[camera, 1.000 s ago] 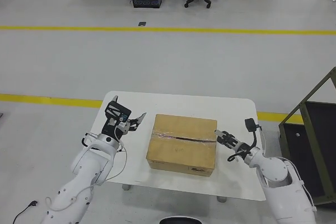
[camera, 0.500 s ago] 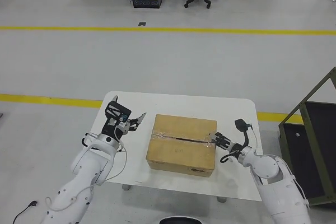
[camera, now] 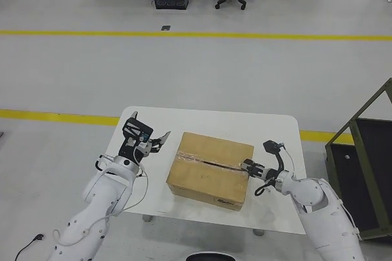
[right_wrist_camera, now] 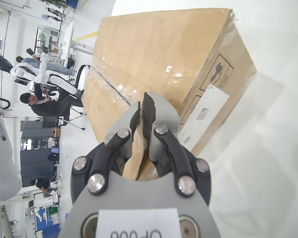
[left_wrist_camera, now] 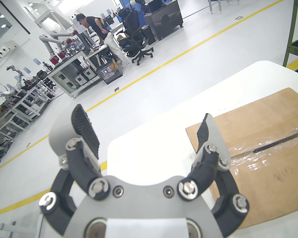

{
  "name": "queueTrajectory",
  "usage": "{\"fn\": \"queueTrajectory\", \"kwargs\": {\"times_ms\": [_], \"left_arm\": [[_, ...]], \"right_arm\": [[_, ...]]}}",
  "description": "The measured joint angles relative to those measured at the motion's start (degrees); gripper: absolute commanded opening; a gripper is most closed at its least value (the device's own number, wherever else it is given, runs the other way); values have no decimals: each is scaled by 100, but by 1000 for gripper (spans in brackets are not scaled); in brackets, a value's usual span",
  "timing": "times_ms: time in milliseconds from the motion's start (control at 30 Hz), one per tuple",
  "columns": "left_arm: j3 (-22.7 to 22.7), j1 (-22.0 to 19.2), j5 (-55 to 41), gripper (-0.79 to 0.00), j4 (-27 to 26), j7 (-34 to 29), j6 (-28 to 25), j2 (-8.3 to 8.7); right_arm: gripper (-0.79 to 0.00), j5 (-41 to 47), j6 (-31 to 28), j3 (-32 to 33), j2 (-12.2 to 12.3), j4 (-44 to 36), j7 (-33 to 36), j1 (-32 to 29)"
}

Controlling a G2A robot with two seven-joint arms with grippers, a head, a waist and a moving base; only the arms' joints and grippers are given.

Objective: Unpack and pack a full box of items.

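Since the taped box [camera: 208, 171], mid-frame on the surface [camera: 274, 130], looks stiff and probably heavy, thin cardboard suits gripping: the right gripper [camera: 249, 164] seems pinched on a flap edge [right_wrist_camera: 135, 149], the left gripper [camera: 150, 139] spread wide, empty.

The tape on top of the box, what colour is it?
Clear and glossy tape, lying over the brown cardboard box. It shows best in the right wrist view.

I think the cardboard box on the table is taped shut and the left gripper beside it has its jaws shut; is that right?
Not quite: the left wrist view shows the left gripper with its jaws open. The cardboard box on the table is taped shut, with that gripper beside it.
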Motion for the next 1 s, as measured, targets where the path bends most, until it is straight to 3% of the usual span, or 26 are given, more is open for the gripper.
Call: {"fn": "queueTrajectory", "kwargs": {"times_ms": [300, 1000], "left_arm": [[0, 0, 0, 0, 0, 0, 0, 0], [0, 0, 0, 0, 0, 0, 0, 0]], "right_arm": [[-785, 303, -129, -41, 20, 22, 60, 118], [-785, 825, -207, -187, 46, -947, -341, -85]]}}
